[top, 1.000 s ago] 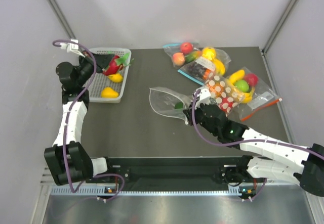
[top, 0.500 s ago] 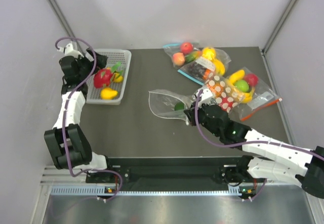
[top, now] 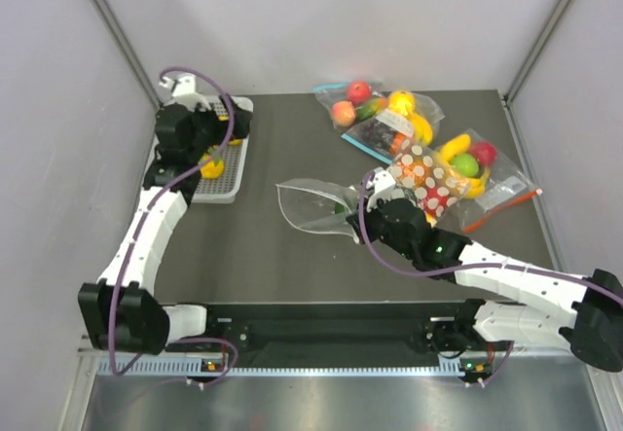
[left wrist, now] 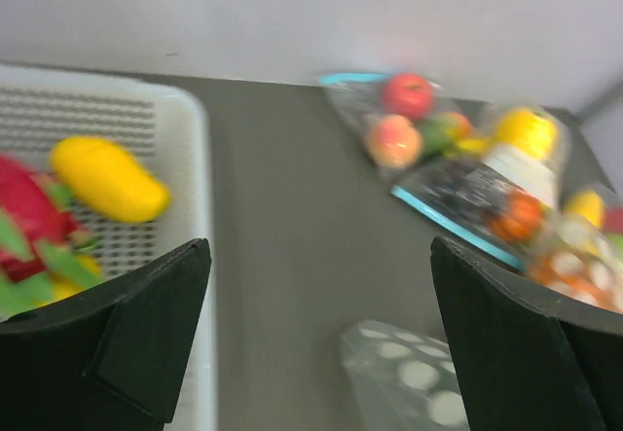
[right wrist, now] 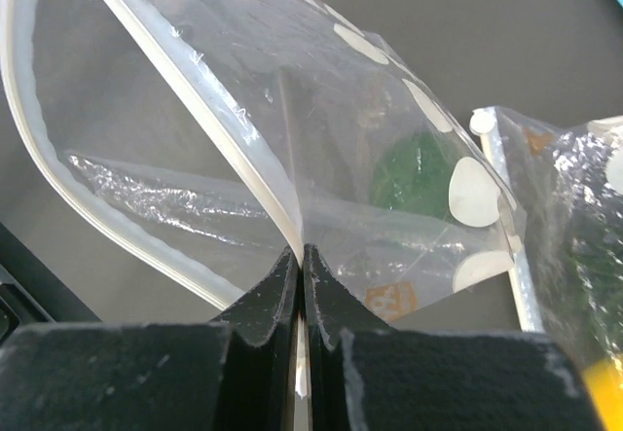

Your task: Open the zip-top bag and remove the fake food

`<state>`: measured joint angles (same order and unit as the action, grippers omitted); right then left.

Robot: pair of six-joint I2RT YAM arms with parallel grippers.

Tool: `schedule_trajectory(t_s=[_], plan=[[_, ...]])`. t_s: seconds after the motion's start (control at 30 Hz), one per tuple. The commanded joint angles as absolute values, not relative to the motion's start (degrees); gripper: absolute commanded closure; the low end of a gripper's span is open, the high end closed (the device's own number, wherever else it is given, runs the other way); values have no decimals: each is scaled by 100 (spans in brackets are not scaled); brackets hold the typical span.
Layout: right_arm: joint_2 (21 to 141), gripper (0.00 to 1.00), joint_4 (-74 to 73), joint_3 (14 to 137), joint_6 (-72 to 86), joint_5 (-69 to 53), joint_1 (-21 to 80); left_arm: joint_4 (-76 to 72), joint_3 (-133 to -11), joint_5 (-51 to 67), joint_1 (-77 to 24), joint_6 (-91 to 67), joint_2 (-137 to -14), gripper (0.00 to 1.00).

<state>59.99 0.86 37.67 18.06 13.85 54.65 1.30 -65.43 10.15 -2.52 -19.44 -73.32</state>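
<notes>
Dotted bag [top: 310, 203]: is held up above the dark tabletop [top: 292, 270] near the middle, its mouth open towards the left. In the right wrist view the white zip rim gapes in a wide loop.

Right fingers [right wrist: 263, 305]: closed tight on the dotted bag. They pinch a fold of the plastic where the upper zip rim comes down to meet them, with the film trapped between the two pads. The rest of the bag spreads out ahead of the tips and rises above them.

Contents: one green piece [right wrist: 411, 172] sits inside the bag just ahead of the right fingers and not touched by them. Nothing else can be made out inside.

Left fingers [left wrist: 127, 353]: spread wide and holding nothing. They hang over the right edge of the white basket [left wrist: 193, 159] at the rear left of the tabletop, well apart from the dotted bag; only a corner of the bag shows at the bottom of the left wrist view.

Basket contents: a yellow piece [left wrist: 107, 180] and a red piece [left wrist: 24, 222] with green leaves, blurred.

Other items: a second dotted bag [top: 428, 178] showing orange lies just beside the right fingers, to their right. Clear bags [top: 355, 105] of toy fruit lie behind it.
</notes>
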Motion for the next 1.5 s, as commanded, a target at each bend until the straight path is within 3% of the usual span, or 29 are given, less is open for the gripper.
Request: schedule_trajectory(t_s=[0.0,0.2,0.43,0.9,0.97,1.0,1.03,1.07,1.1,1.13,1.17,1.3,1.47], plan=[[6143,100,351,4175,1837,1292,5563,483,-6680,704,-1042,-1530,-6742,1],[6556,100,308,4570,1960,1388,5599,844,-5732,747,-1669,-1959,-5434,1],[7154,100,308,5158,1978,1494,5634,1222,-4686,1203,-1723,-2671,-4167,1],[7787,100,439,5678,2030,1538,5994,519,-3349,1336,-1723,-3102,-4561,1],[7805,97,440,5669,2004,1529,6029,335,-3235,1484,-1723,-3138,-4623,8],[7805,91,413,5669,2013,1512,6029,256,-3200,1546,-1723,-3146,-4675,16],[7787,81,378,5669,2013,1512,6047,211,-3173,1564,-1723,-3155,-4719,31],[7752,56,300,5678,2004,1512,6047,202,-3155,1504,-1723,-3173,-4755,69],[7621,47,264,5652,1995,1529,6056,202,-3164,1451,-1723,-3173,-4824,85],[7533,41,203,5660,1969,1564,6056,202,-3155,1424,-1723,-3129,-4869,95],[7445,35,98,5660,1917,1599,6056,202,-3164,1389,-1723,-3103,-4904,100],[6787,25,-148,5608,1662,1828,6038,237,-3182,1371,-1723,-3041,-4983,100],[6793,22,-45,5450,1748,1241,5319,264,-3199,1459,-1714,-2953,-4992,100]])
